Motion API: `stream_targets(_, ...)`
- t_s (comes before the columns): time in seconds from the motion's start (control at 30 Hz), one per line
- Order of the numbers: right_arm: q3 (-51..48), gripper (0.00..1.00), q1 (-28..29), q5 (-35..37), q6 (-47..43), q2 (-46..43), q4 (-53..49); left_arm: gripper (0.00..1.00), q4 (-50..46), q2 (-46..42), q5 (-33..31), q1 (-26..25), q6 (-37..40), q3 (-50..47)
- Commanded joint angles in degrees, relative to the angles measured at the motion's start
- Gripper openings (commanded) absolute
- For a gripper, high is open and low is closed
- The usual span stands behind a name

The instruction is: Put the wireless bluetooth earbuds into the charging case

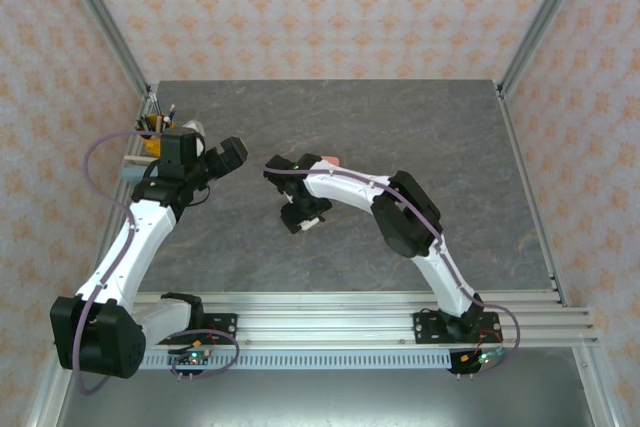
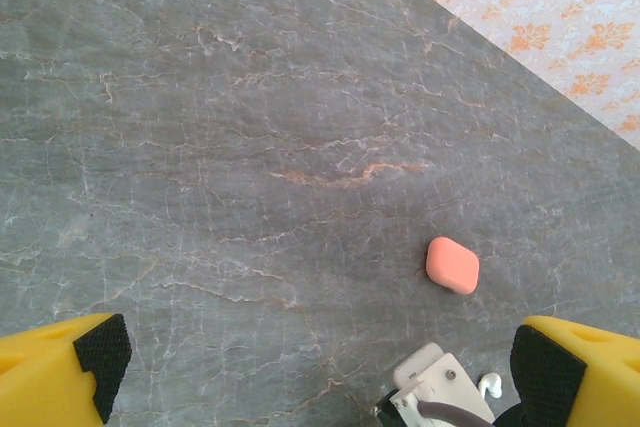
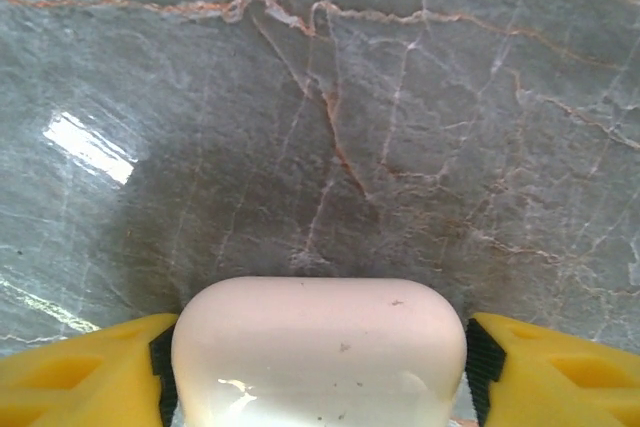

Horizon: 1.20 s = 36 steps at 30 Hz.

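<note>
My right end effector grasps the white case, a pad on each end of its long axis. My left end effector hangs released. A white earbud lies on the counter ahead to its right, near the coral-pink case, so I judge the free left arm best placed.

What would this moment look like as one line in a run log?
left end effector: open, empty | right end effector: pads against white case | pink case: lying on table
</note>
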Motion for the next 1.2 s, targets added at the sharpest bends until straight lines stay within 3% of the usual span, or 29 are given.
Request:
stream_targets(0.0,1.67,0.71,-0.27,1.36,-0.45,1.4,-2.36,1.0,0.34,0.37,0.69,-0.01,1.14,1.38)
stream_targets(0.43,1.1,0.7,-0.26,0.56,8.35,1.75,-5.56,1.0,0.77,0.75,0.52,-0.01,-0.78,1.17)
stream_targets(0.73,0.23,0.68,-0.26,0.0,8.64,2.59,-4.64,1.0,1.12,0.66,1.48,-0.03,-0.7,0.84)
stream_targets(1.03,-0.33,0.54,-1.38,-3.28,12.81,2.03,-3.73,1.0,3.17,0.25,3.76,-0.02,-0.33,-2.15)
stream_targets(1.17,0.42,0.6,-1.59,-4.23,15.03,2.05,-3.6,1.0,3.66,0.53,4.14,-0.01,-0.42,-3.19)
